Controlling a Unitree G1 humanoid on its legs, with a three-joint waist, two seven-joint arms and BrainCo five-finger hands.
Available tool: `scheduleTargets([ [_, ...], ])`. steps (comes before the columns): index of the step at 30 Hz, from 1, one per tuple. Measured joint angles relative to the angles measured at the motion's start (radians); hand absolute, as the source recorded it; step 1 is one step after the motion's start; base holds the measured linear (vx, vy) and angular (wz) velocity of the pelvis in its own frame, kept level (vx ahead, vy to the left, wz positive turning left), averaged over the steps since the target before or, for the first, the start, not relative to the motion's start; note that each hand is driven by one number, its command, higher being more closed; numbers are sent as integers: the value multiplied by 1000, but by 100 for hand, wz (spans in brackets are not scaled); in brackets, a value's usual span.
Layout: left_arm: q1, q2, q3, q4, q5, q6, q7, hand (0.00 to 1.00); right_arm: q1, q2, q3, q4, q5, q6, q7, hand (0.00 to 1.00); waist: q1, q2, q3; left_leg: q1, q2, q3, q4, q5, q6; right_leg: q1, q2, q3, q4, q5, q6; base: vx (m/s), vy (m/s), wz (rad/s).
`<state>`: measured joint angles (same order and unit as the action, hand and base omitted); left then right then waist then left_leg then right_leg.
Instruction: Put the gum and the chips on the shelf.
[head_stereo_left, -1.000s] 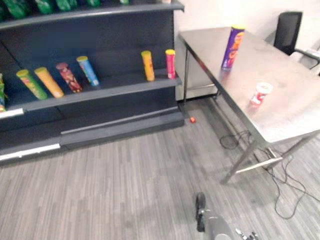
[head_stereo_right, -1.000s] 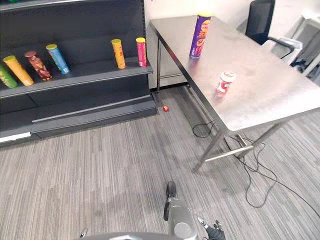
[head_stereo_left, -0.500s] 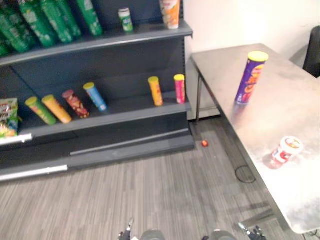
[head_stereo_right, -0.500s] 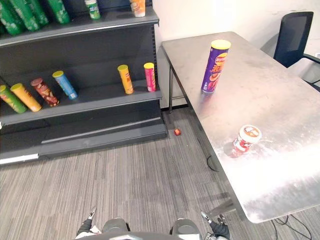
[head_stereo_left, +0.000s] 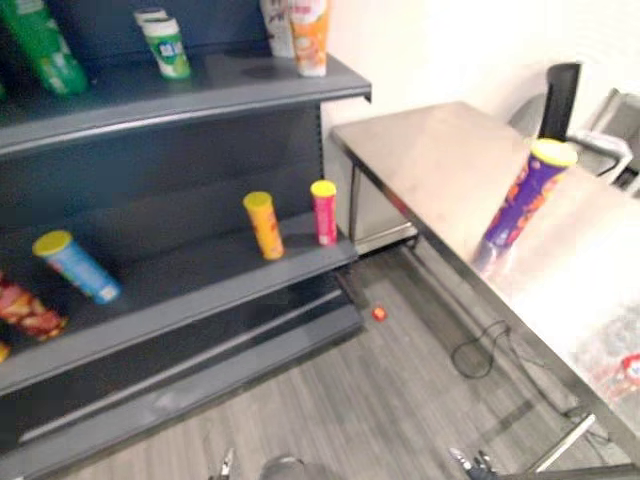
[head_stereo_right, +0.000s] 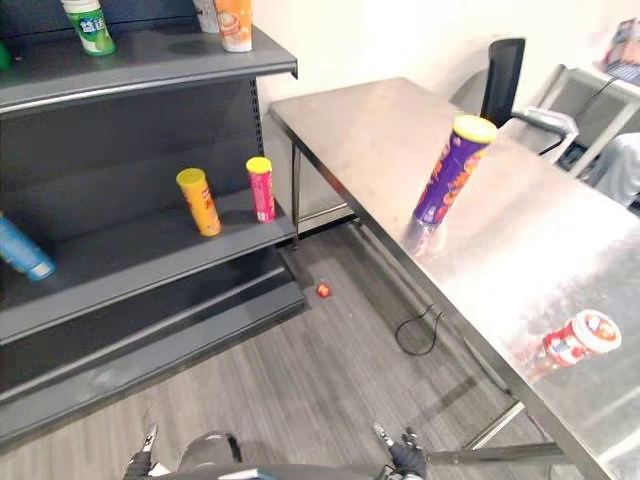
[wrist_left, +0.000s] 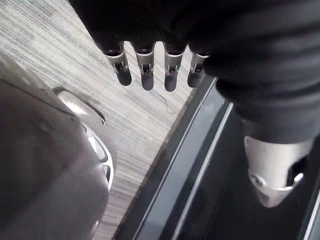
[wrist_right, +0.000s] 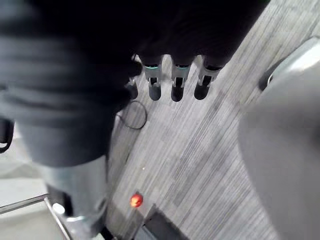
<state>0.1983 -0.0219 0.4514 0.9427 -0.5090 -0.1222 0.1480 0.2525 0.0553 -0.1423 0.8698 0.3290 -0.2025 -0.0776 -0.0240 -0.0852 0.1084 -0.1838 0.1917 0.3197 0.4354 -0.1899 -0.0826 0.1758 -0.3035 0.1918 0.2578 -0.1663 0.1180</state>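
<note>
My left hand (wrist_left: 144, 65) hangs low over the grey floor (wrist_left: 75, 65). Its fingers are straight and apart from the thumb, and it holds nothing and touches nothing. My right hand (wrist_right: 177, 75) is the same: loose fingers, spread from the thumb, with nothing in it. The tall purple chips can (head_stereo_right: 448, 178) stands on the shiny table (head_stereo_right: 360, 130) at the right of the frame. The red and white gum tub (head_stereo_right: 578, 338) sits on the same table at the lower right, well apart from the chips can. The dark shelf (head_stereo_right: 150, 75) takes up the left side. A yellow can (head_stereo_right: 198, 202) and a pink can (head_stereo_right: 260, 188) stand just beside each other on its middle board. In the right eye view I see the whole gum tub, but in the left eye view the right edge of the frame cuts it. The left eye view gives me more of the shelf's left part, where a blue can (head_stereo_left: 78, 268) leans over. Past my right hand's fingers, the right wrist view shows a small red thing (wrist_right: 135, 201) on the floor. The left wrist view shows the shelf's dark base next to the floor.
</note>
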Motion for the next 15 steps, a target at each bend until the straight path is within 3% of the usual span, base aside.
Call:
scheduleTargets([
  [1,-6,3,-1,10,13,1,0,0,-8,0,5,0,-3,0,0,0,2,0,0,22,-5,17,-16,-3,6,-11,-4,15,13,34,-9,362,354,-73],
  [3,-7,7,-34,37,34,2,5,0,-45,-6,12,-17,-6,-1,-5,0,1,23,-3,126,-17,103,-90,-8,25,-87,-9,37,119,184,-39,329,312,-85],
  [4,-5,8,-51,39,39,2,5,0,-48,-8,10,-26,-8,-3,-7,0,1,31,-2,153,-17,122,-113,-8,30,-110,-6,32,157,188,-39,245,245,-78],
  [5,-5,14,-75,45,52,1,4,0,-52,-12,3,-36,-16,-8,-6,0,0,39,-3,189,-16,155,-140,-8,33,-146,3,14,236,166,-64,174,182,-72],
  [6,-6,32,-131,53,54,2,3,0,-57,-17,2,-38,-18,-10,-7,0,-5,41,-3,244,-23,196,-176,-8,33,-207,6,-88,365,128,-114,206,210,-66],
  [7,-6,35,-151,53,54,2,2,0,-59,-19,2,-38,-19,-10,-8,0,-4,43,-2,269,-26,217,-192,-8,33,-224,-9,-170,403,117,-120,184,172,-75],
  [8,-6,38,-177,56,54,2,2,0,-67,-24,4,-39,-21,-9,-11,0,-2,47,-1,318,-32,260,-216,-8,33,-246,-51,-361,428,119,-130,119,98,-71],
  [9,-6,38,-182,56,53,2,3,0,-72,-25,9,-39,-27,-9,-15,0,1,47,-1,338,-39,279,-224,-8,32,-254,-81,-470,418,134,-148,147,102,-117],
  [10,-10,36,-200,73,52,2,3,0,-86,-41,35,-36,-46,-8,-20,0,2,66,-10,364,-48,307,-247,-7,33,-237,-128,-632,401,128,-165,136,56,-153],
  [11,-17,25,-232,92,53,2,2,0,-111,-56,50,-31,-57,-7,-21,0,0,102,-11,384,-41,339,-282,1,34,-226,-131,-747,364,131,-159,143,28,-172],
  [13,-44,15,-296,98,53,3,1,0,-151,-62,30,-31,-54,-10,-24,0,-5,147,28,425,-31,405,-312,12,32,-231,-122,-828,348,154,-129,84,-26,-148],
  [14,-49,15,-302,98,53,3,1,0,-153,-63,25,-32,-54,-10,-24,0,-6,146,35,433,-30,408,-313,13,34,-238,-127,-833,364,158,-131,53,-133,-117],
  [15,-72,16,-318,117,54,5,2,0,-158,-70,10,-32,-53,-11,-24,0,-4,169,51,462,-4,417,-320,14,35,-257,-96,-885,358,55,-94,37,-180,-70],
])
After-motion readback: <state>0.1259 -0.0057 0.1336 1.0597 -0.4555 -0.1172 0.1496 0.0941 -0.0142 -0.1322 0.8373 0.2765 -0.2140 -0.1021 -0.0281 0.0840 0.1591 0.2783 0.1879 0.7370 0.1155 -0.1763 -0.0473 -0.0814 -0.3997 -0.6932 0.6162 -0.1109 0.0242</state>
